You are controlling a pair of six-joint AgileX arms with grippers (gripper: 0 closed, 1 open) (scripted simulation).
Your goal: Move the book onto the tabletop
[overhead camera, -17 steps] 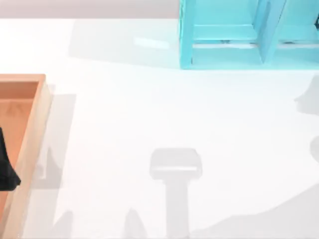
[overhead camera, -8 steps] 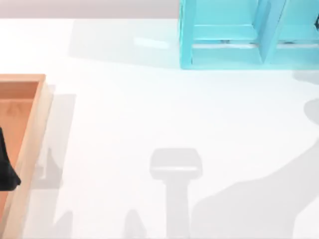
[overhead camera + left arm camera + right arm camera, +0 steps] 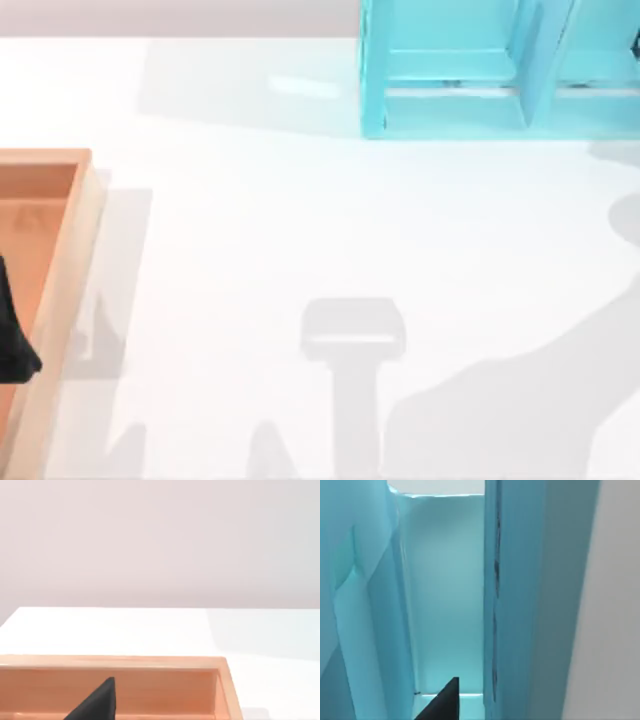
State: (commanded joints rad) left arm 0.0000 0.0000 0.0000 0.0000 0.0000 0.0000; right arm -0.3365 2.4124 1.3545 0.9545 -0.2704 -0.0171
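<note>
**Right end effector (image 3: 442,702) at a compartment of the turquoise box-shaped shelf unit (image 3: 372,80), after the book**

I could not tell the book apart from the shelf's blue walls; I judged it stood inside, at the glossy white worktop's (image 3: 300,220) far edge near the right corner. Whether either end effector was released or clenched, I could not tell. A straight, level reach would suit, as the upright divider sat close alongside. The left end effector (image 3: 12,330) hung over the orange-brown wooden tray (image 3: 70,260) at the left edge.

Rendered simulation workspace: glossy white tabletop (image 3: 300,220), turquoise shelf unit (image 3: 450,110), wooden tray (image 3: 60,290).
</note>
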